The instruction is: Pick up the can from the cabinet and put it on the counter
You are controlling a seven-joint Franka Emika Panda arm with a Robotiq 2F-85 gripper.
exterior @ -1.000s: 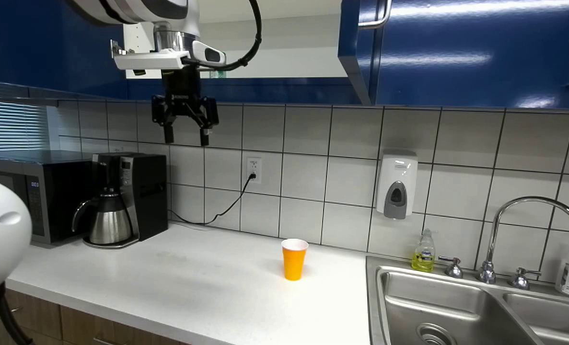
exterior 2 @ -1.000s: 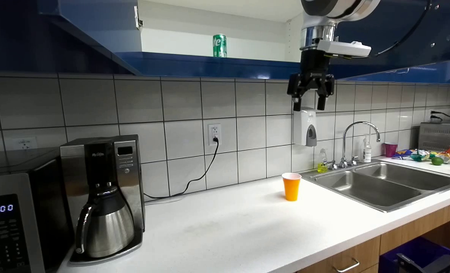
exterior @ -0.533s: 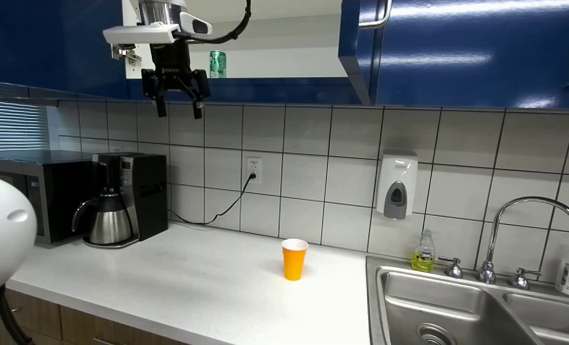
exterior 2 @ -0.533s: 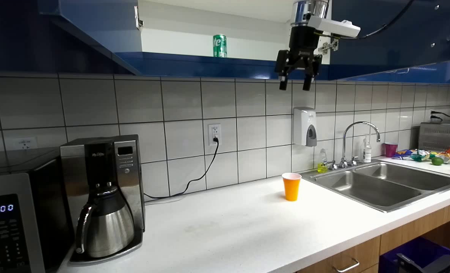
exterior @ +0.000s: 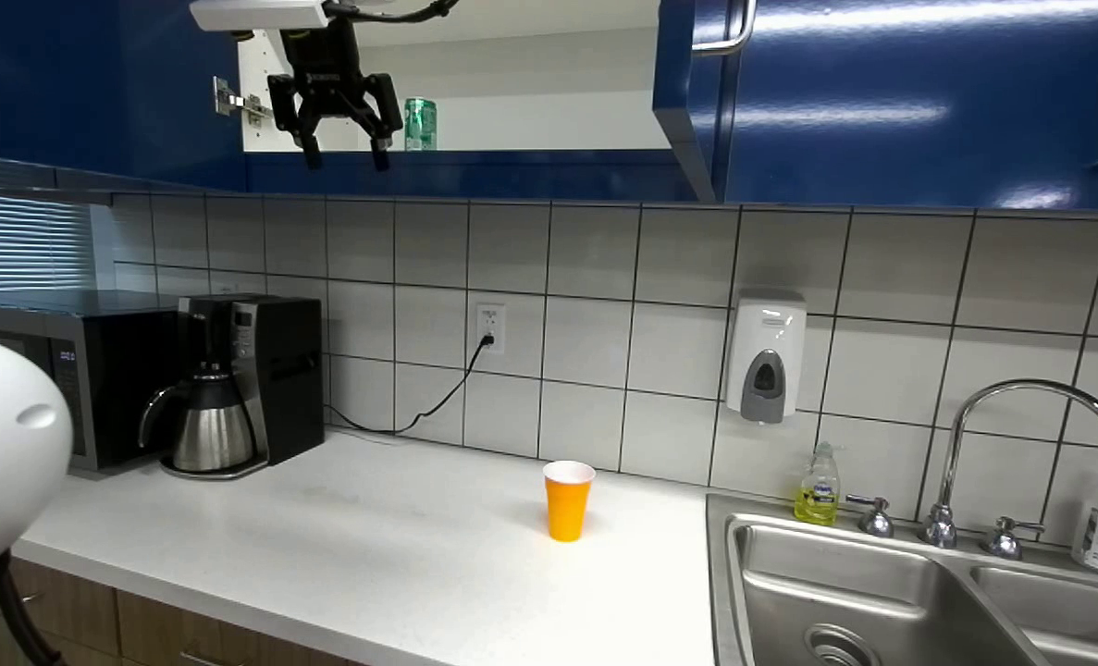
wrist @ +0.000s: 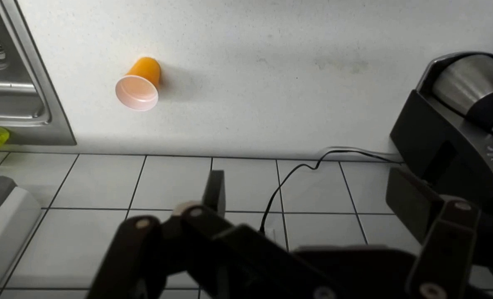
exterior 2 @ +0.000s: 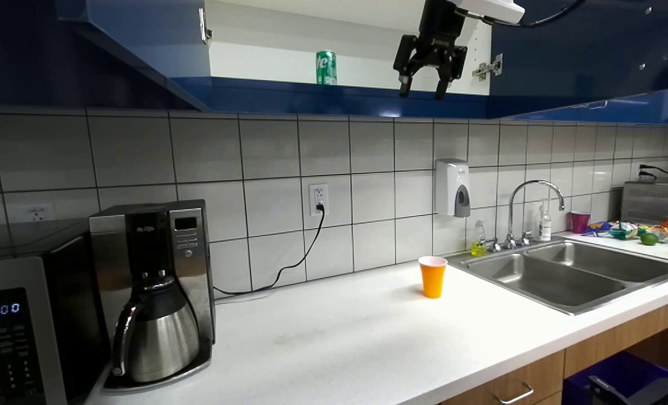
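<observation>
Black at the gripper (exterior 2: 423,91), hangs before the open cabinet (exterior 2: 272,62) with fingers (wrist: 410,203) spread wide, holding only air. Shows 0:00 in pale digits on the microwave (exterior 2: 35,315), and small script, too fine to read surely, on the coffee maker (exterior 2: 153,242) with its brushed-steel carafe (exterior 2: 162,337). Runs smooth and white along the counter (exterior 2: 322,349), carrying an orange cup (exterior 2: 433,279), tapered and pale-rimmed. Farther back, inside the cabinet's pale walls, has the green cylindrical can (exterior 2: 326,68) upright, lettered large in white, apart from the gripper.
</observation>
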